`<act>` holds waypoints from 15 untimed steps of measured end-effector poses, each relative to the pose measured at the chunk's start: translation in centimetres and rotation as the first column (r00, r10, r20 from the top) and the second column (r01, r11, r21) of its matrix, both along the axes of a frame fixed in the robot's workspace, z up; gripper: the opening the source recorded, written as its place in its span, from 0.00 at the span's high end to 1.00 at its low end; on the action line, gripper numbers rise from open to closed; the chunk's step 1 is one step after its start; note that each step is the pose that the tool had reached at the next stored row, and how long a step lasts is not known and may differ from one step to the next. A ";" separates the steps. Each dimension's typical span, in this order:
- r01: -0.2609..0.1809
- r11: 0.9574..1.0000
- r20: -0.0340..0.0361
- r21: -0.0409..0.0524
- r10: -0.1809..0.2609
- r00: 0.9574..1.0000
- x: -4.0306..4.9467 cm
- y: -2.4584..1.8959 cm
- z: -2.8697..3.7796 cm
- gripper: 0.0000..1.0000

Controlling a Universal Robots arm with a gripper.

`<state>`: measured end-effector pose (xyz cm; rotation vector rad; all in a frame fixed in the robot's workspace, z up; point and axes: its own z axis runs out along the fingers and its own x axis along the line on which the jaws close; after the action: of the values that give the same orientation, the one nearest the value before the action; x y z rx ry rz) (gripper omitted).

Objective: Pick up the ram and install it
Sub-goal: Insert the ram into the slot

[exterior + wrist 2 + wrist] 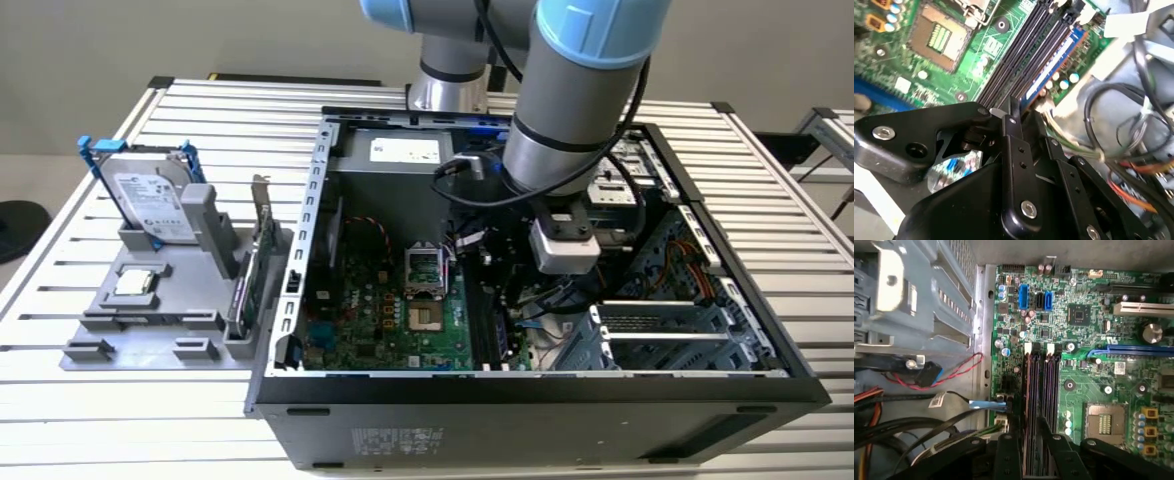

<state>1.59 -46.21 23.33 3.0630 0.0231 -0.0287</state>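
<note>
black gripper (1004,112): low over the memory slots inside the case, its tips at one end of the ram; it is open.
ram (1054,65): blue-edged stick standing on edge in the outermost slot, along the board's edge beside the loose cables, carrying a pale label strip whose print cannot be read.
memory slots (1041,390): long black parallel channels with white end clips, running under the gripper in both wrist views.
motherboard (1104,340): green, lying flat on the case floor; the open processor socket (1105,422) sits just beside the slots.
case (534,385): black tower on its side, open on top.
arm (574,100): grey with light blue joints, reaching down into the case.
grey holder (147,320): on the slatted table (80,420) at the exterior view's left, holding a hard drive (147,200) with an unreadable white label, and a small silver chip (134,283).
</note>
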 end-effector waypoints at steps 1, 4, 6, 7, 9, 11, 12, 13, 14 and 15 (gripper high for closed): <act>0.000 1.000 0.000 0.000 0.000 1.000 0.00 0.00 0.42 0.00; 0.000 1.000 0.000 0.002 0.000 1.000 0.00 0.00 1.24 0.00; 0.000 1.000 0.000 0.003 0.000 1.000 0.00 -0.03 1.29 1.00; 0.000 1.000 0.000 0.004 0.000 1.000 0.00 -0.03 1.28 1.00; 0.000 1.000 0.000 0.004 0.000 1.000 0.00 -0.04 1.30 1.00; 0.000 1.000 0.000 0.004 0.000 1.000 0.00 -0.04 1.30 1.00; 0.000 1.000 0.000 0.005 0.000 1.000 0.00 -0.04 1.30 1.00; 0.000 1.000 0.000 0.005 0.000 1.000 0.00 -0.04 1.30 1.00; 0.000 1.000 0.000 0.005 0.000 1.000 0.00 -0.04 1.30 1.00; 0.000 1.000 0.000 0.005 0.000 1.000 0.00 -0.04 1.30 1.00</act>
<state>1.59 -46.25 24.63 3.0683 0.0233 -0.0287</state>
